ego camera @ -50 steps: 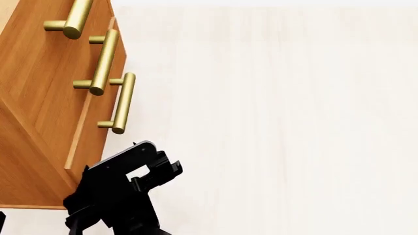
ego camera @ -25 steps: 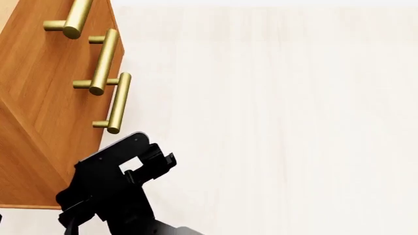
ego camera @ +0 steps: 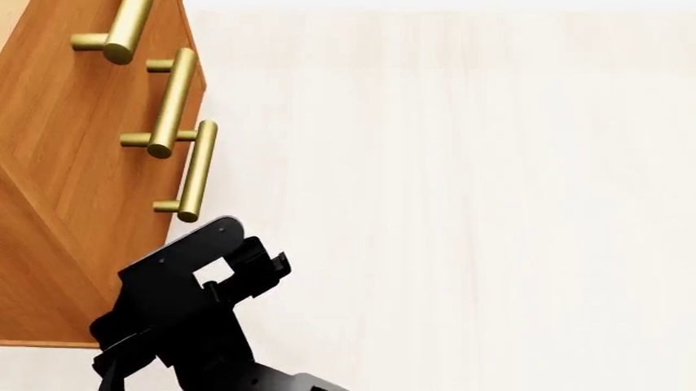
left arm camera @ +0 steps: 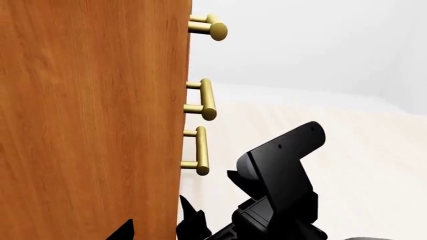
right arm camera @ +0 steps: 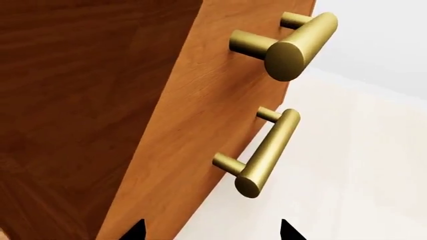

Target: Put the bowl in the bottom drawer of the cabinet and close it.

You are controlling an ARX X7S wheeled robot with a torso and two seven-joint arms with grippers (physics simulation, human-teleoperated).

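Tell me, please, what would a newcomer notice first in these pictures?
First, the orange-brown cabinet at the head view's left, with three brass bar handles; the bottom drawer looks shut flush. Next, a black gripper over the pale floor, just below the lowest handle.

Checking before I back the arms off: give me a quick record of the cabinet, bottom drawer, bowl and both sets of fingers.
cabinet: orange-brown, three brass handles, at the head view's left
bottom drawer: front flush with the other two, looks shut
bowl: not in view
left fingers: apart, holding nothing
right fingers: apart, holding nothing, pointing toward the handles
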